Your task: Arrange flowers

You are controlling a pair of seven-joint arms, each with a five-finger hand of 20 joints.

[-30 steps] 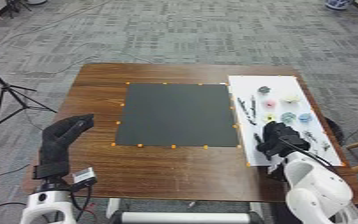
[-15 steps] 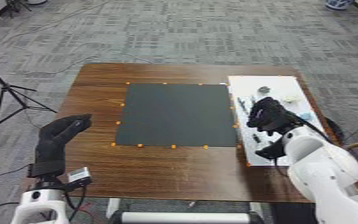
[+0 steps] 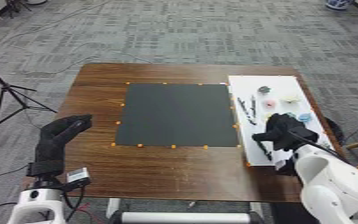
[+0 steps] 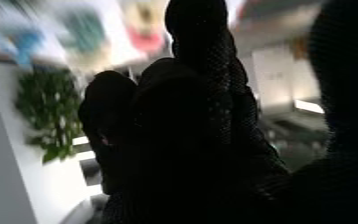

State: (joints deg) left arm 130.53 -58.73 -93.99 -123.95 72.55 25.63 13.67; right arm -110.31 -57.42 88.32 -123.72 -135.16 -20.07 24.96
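1. Right hand (image 3: 286,131): over the near half of the white sheet (image 3: 246,83), fingers curled, thumb apart, no item seen in its grasp
2. Blue flower (image 3: 304,117): beside the hand, at the sheet's right edge
3. Pink flower (image 3: 269,104): mid-sheet; cream flower (image 3: 290,99): towards the far right corner; both judged light, soft and easily crushed, best pinched low at the base
4. Dark stems (image 3: 252,109): along the left edge; probably thin and stiff, to be gripped mid-length

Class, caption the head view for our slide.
Right robot hand over the white sheet of flowers, beside the black mat.
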